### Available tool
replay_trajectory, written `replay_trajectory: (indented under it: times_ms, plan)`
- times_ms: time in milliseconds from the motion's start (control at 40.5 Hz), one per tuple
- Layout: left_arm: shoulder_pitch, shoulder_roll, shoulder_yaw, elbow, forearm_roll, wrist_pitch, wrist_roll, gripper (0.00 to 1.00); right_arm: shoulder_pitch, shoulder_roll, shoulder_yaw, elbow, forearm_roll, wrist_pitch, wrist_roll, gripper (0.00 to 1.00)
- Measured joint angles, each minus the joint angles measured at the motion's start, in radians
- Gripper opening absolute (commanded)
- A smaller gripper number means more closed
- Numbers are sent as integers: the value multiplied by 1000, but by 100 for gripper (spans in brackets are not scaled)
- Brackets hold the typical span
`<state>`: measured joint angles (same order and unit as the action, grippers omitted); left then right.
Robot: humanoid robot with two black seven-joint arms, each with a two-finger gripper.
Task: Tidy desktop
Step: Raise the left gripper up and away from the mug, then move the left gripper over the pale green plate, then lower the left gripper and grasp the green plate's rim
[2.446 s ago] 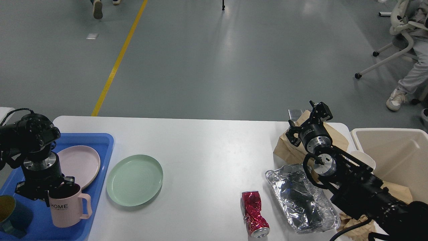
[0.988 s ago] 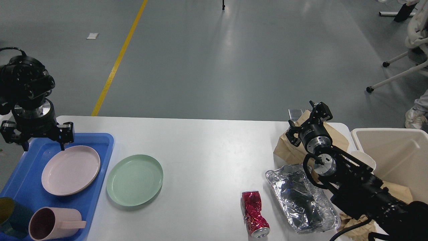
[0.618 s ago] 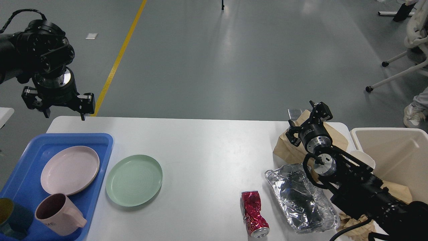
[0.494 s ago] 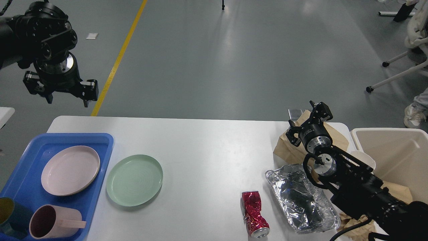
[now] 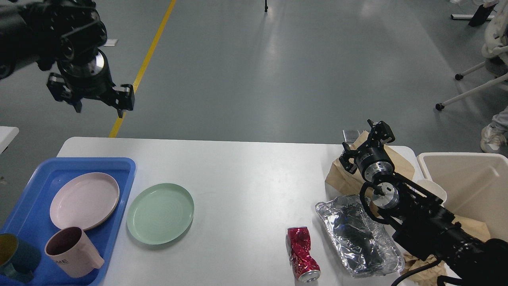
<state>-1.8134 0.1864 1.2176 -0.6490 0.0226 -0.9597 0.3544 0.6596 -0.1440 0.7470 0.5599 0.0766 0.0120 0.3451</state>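
The white desktop (image 5: pixel 246 174) holds a green plate (image 5: pixel 160 213), a crushed red can (image 5: pixel 301 253), a crumpled foil tray (image 5: pixel 357 234) and brown paper (image 5: pixel 349 174). A blue tray (image 5: pixel 119 167) at the left holds a pink plate (image 5: pixel 84 200), a pink mug (image 5: pixel 71 252) and a dark teal cup (image 5: pixel 12 260). My left gripper (image 5: pixel 98 107) is open and empty, high above the table's back left corner. My right gripper (image 5: pixel 363 145) hangs over the brown paper at the back right, fingers apart and holding nothing.
A beige bin (image 5: pixel 468 186) stands off the table's right end, with a white cup (image 5: pixel 434 190) at its near rim. More brown paper (image 5: pixel 420 264) lies under my right arm. A wheeled chair (image 5: pixel 476 83) is on the floor at the far right.
My left gripper let go of the pink mug in the tray, rose high and moved right and away. The mug rocked and now stands near upright. The right arm has not moved.
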Motion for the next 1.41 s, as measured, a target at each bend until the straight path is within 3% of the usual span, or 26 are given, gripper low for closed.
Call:
replay_trajectory:
  times_ms: [519,717,1087,1211,1285,1408]
  plan:
    - [320,-234,-82,18,2,0,6,87,0,1,0,0,0,0,0,100]
    - [413,-293,-98,102,3,0,13,86,0,1,0,0,0,0,0,100]
    - [502,-337,-84,169,17,0,19,84,0,1,0,0,0,0,0,100]
    - [524,-345,-82,182,18,0,20,79,0,1,0,0,0,0,0,100]
    - [538,-348,-79,200,19,0,20,72,0,1,0,0,0,0,0,100]
    - [554,-351,-77,218,19,0,21,71,0,1,0,0,0,0,0,100]
